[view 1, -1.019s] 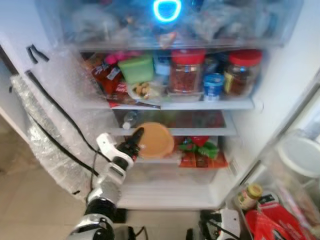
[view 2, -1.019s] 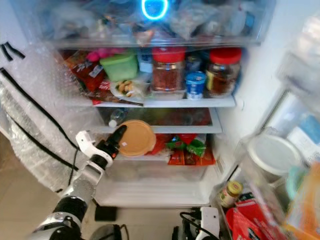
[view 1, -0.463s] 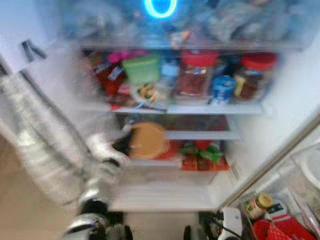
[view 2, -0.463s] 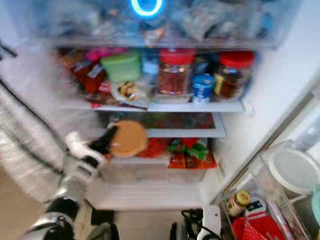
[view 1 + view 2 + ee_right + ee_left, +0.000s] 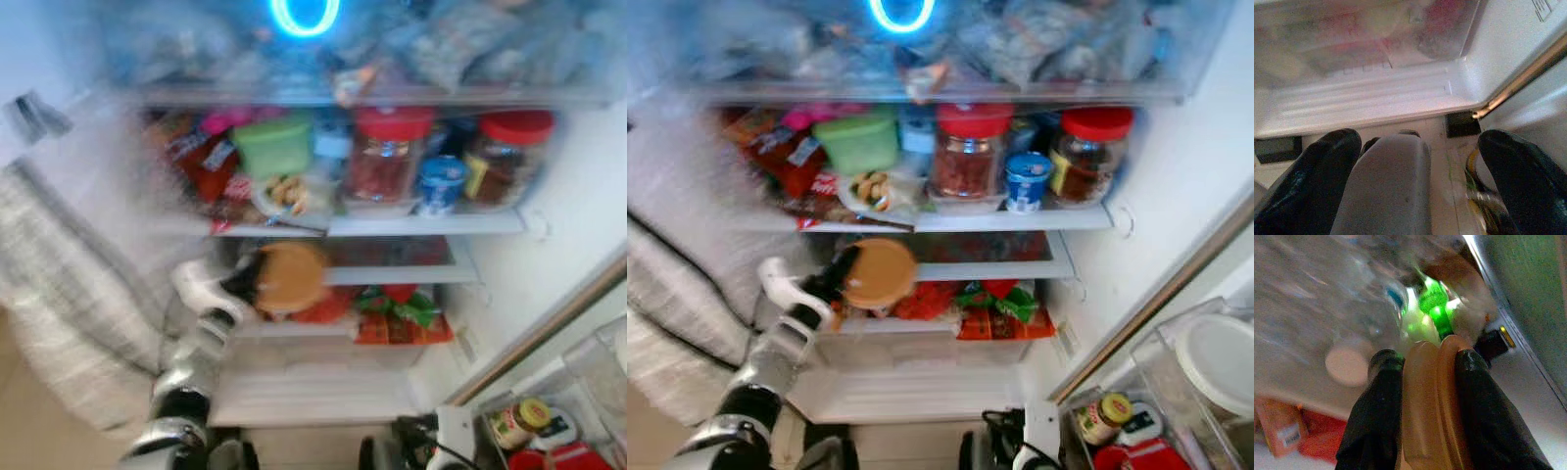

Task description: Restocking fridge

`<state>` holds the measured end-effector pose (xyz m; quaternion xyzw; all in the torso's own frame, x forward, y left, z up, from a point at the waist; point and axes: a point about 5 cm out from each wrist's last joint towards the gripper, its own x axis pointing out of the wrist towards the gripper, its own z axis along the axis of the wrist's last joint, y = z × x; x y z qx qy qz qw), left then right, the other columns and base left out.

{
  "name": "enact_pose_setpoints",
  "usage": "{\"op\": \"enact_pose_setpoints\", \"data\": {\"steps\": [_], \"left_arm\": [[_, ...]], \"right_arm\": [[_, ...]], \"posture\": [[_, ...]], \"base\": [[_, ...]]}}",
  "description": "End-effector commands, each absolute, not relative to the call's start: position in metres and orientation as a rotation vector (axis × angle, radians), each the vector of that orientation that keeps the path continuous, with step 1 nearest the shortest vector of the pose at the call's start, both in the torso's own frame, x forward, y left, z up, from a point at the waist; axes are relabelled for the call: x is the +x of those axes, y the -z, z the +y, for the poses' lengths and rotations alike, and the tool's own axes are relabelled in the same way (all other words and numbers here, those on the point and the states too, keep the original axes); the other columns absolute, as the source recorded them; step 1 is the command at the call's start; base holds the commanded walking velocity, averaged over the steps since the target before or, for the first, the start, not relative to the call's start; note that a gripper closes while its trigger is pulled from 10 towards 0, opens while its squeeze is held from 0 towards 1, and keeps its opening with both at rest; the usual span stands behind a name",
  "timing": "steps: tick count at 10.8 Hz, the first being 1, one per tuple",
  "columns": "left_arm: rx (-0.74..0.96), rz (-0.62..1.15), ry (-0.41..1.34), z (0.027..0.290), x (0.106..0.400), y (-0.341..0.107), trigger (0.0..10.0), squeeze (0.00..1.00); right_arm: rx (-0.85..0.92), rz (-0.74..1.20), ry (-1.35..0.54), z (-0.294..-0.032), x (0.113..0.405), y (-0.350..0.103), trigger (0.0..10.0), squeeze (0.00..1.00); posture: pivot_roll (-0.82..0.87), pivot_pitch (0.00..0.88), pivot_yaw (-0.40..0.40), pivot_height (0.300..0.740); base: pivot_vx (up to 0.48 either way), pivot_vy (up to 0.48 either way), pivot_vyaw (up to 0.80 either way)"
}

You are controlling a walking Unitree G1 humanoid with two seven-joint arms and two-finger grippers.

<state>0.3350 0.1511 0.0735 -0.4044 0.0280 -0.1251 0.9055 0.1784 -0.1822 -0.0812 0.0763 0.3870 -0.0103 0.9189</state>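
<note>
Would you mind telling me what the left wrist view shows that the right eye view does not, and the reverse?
The left wrist view alone shows the two black fingers pressing either side of the tan container's edge, with a green bottle beyond it. The right eye view alone shows the wider fridge: two red-lidded jars, a green tub, a blue cup, the shelves and a jar in the door. Both show the left gripper shut on the tan container at the fridge's lower shelf.
</note>
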Motion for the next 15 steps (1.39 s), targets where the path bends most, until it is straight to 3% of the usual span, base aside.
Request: {"op": "enact_pose_setpoints", "data": {"steps": [1, 8, 13, 15], "left_arm": [[-0.856, 0.073, 0.290, 0.138, 0.336, -0.074, 10.0, 0.00], [-0.877, 0.123, 0.304, 0.132, 0.340, -0.071, 10.0, 0.00], [-0.968, 0.145, 0.158, 0.141, 0.352, -0.072, 10.0, 0.00], [-0.951, 0.157, 0.176, 0.136, 0.352, -0.072, 10.0, 0.00]], "right_arm": [[0.160, 0.826, 0.029, -0.182, 0.171, 0.085, 10.0, 0.00], [0.160, 0.826, 0.029, -0.185, 0.172, 0.084, 10.0, 0.00], [0.157, 0.828, 0.026, -0.186, 0.172, 0.084, 10.0, 0.00], [0.154, 0.826, 0.023, -0.186, 0.172, 0.084, 10.0, 0.00]], "posture": [[-0.15, 0.063, -0.003, 0.640], [-0.15, 0.063, -0.005, 0.640], [-0.16, 0.061, -0.006, 0.640], [-0.16, 0.058, -0.008, 0.640]], "base": [[0.289, 0.000, 0.00], [0.287, 0.000, 0.00], [0.000, 0.000, 0.00], [0.000, 0.000, 0.00]]}}
